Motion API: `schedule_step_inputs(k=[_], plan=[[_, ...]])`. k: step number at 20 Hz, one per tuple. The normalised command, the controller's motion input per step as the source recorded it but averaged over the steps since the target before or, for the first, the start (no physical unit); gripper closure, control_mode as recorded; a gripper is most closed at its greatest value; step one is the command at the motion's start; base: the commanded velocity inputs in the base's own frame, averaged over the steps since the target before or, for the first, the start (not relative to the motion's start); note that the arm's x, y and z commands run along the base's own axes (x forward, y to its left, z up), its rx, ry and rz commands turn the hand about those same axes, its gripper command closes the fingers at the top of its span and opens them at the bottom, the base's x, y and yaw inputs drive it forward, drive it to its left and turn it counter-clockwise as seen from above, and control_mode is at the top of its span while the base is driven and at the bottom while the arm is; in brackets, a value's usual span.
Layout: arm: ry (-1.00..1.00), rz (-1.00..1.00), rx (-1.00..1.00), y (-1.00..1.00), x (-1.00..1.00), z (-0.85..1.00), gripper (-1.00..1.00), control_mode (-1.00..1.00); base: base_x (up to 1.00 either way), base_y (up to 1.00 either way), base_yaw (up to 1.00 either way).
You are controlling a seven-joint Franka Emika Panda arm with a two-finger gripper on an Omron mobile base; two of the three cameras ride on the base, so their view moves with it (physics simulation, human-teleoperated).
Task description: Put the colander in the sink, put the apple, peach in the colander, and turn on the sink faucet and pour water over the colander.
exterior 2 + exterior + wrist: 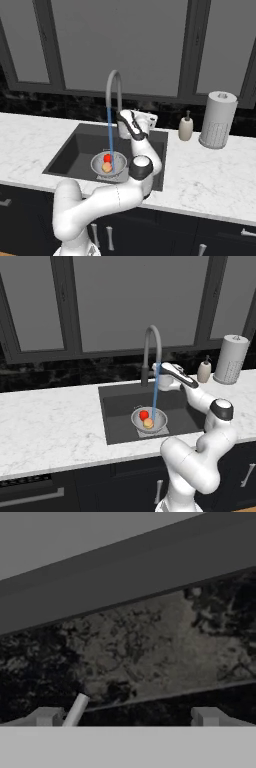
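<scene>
The silvery colander [137, 417] [96, 163] sits in the dark sink [118, 404] [73, 150]. Inside it lie the red apple [144, 415] [107, 158] and the pale peach [148, 424] [106, 167], side by side. From the arched sink faucet [152, 336] [115, 80] a blue water stream [155, 392] [110, 135] falls into the colander. My gripper [161, 372] [150, 120] [127, 717] is open behind the basin by the faucet's base, facing the dark backsplash. A pale thin rod [75, 710] stands just inside one fingertip [47, 716]. Nothing is held.
A white soap dispenser [204, 371] [186, 127] and a paper towel roll [231, 359] [217, 120] stand on the white marble counter [50, 416] [210, 180] right of the sink. Dark window frames rise behind the backsplash.
</scene>
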Motion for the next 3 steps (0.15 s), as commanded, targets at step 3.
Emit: schedule_step_inputs(k=[3], plan=[[0.00, 0.00, 0.00, -0.05, 0.00, 0.00, -1.00, -1.00, 0.00, 0.00, 0.00]])
